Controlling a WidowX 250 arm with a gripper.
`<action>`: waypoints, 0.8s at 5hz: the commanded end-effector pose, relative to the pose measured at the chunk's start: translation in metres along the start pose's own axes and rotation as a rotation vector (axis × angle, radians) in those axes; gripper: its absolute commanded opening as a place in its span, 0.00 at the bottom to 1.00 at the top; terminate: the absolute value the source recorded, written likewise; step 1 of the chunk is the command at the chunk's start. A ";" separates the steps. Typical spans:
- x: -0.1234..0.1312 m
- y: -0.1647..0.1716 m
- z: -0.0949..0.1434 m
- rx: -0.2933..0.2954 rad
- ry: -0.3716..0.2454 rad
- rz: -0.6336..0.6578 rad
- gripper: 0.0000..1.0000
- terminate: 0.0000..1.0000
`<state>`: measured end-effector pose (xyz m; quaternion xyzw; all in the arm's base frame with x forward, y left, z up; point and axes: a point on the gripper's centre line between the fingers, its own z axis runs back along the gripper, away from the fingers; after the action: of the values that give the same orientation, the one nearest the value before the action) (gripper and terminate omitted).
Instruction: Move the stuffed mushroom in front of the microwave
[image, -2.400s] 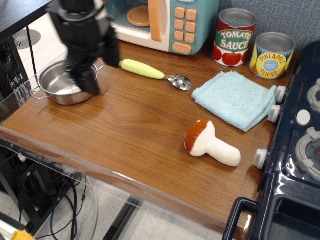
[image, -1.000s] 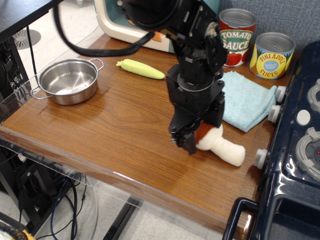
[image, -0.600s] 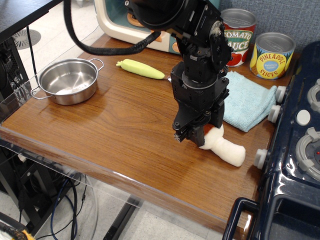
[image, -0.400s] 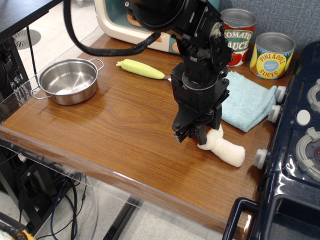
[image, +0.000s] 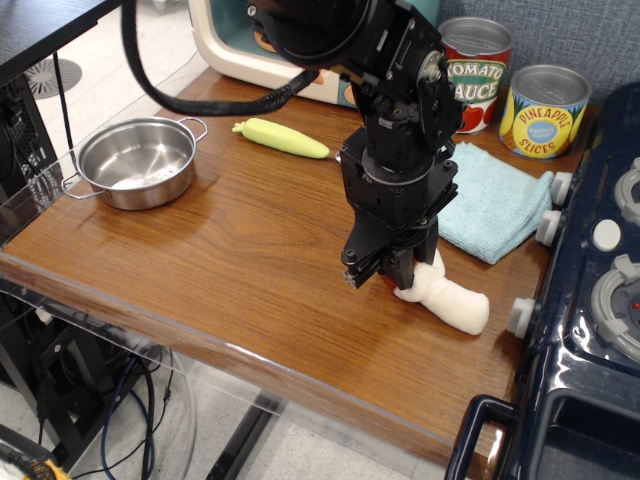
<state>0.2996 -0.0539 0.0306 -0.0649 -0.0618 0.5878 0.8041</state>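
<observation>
Down at the near right of the wooden counter, the black hand is lowered onto the stuffed mushroom, its fingers closed tight around the cap end so that only a sliver of reddish cap shows beneath them. The cream stem lies on the counter, pointing right toward the toy stove. The microwave stands well apart at the back, largely hidden behind the arm. A green-handled spoon lies before it, a steel pot sits at left, and a blue cloth lies just behind the mushroom.
</observation>
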 end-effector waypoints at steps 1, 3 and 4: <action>0.022 0.002 0.034 -0.083 0.008 -0.010 0.00 0.00; 0.080 -0.005 0.087 -0.203 0.011 0.088 0.00 0.00; 0.124 -0.013 0.097 -0.227 -0.045 0.195 0.00 0.00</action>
<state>0.3405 0.0599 0.1167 -0.1378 -0.1210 0.6593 0.7292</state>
